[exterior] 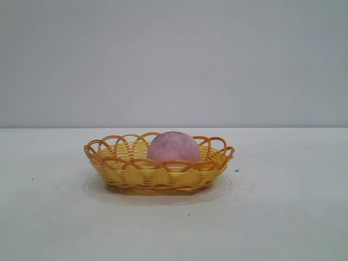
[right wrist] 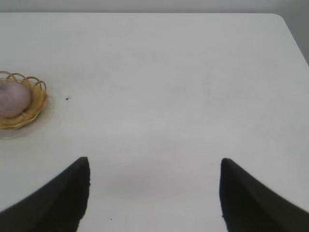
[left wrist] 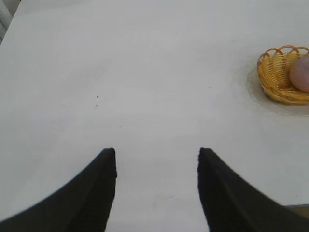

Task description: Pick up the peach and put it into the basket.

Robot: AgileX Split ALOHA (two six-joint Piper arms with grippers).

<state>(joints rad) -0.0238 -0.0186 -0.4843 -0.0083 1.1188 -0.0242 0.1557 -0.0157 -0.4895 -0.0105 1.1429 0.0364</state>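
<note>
The dusty pink peach (exterior: pixel 173 147) lies inside the yellow woven basket (exterior: pixel 125 174) with its orange-brown looped rim, at the middle of the white table. Neither arm shows in the exterior view. My left gripper (left wrist: pixel 157 153) is open and empty over bare table, far from the basket (left wrist: pixel 273 77) and the peach (left wrist: pixel 301 72). My right gripper (right wrist: pixel 154 164) is open and empty too, well away from the basket (right wrist: pixel 36 104) that holds the peach (right wrist: pixel 13 98).
The white table (exterior: pixel 283 217) carries a few small dark specks. Its far edge meets a plain grey wall (exterior: pixel 174 60). A rounded table corner (right wrist: pixel 285 21) shows in the right wrist view.
</note>
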